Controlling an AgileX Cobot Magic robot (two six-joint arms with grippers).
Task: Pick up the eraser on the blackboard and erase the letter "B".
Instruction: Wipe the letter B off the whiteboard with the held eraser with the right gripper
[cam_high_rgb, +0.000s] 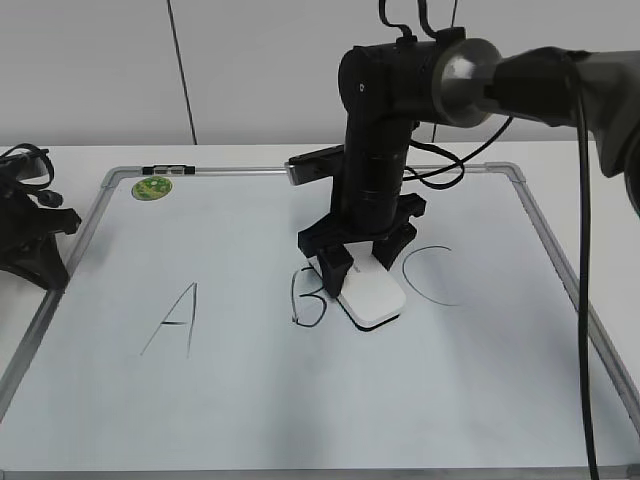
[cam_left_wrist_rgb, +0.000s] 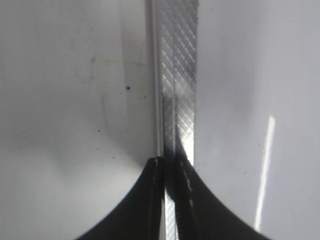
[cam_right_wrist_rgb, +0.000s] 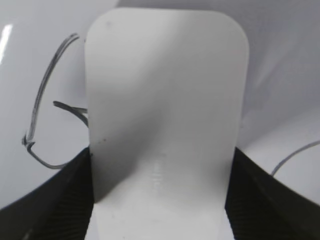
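The white eraser (cam_high_rgb: 373, 297) lies flat on the blackboard (cam_high_rgb: 300, 400), between the letter "B" (cam_high_rgb: 303, 297) and the "C". My right gripper (cam_high_rgb: 360, 268) is shut on the eraser, its black fingers against both long sides. In the right wrist view the eraser (cam_right_wrist_rgb: 165, 100) fills the middle, with the strokes of the letter "B" (cam_right_wrist_rgb: 42, 115) just to its left, partly covered. My left gripper (cam_left_wrist_rgb: 170, 165) is shut and empty, above the board's grey metal frame (cam_left_wrist_rgb: 175, 75); in the exterior view it rests at the far left (cam_high_rgb: 30, 235).
A slanted "A" (cam_high_rgb: 172, 320) is drawn left of the "B" and an open "C" (cam_high_rgb: 428, 275) to the right. A round green magnet (cam_high_rgb: 152, 186) sits at the board's far left corner. Black cables hang from the right arm.
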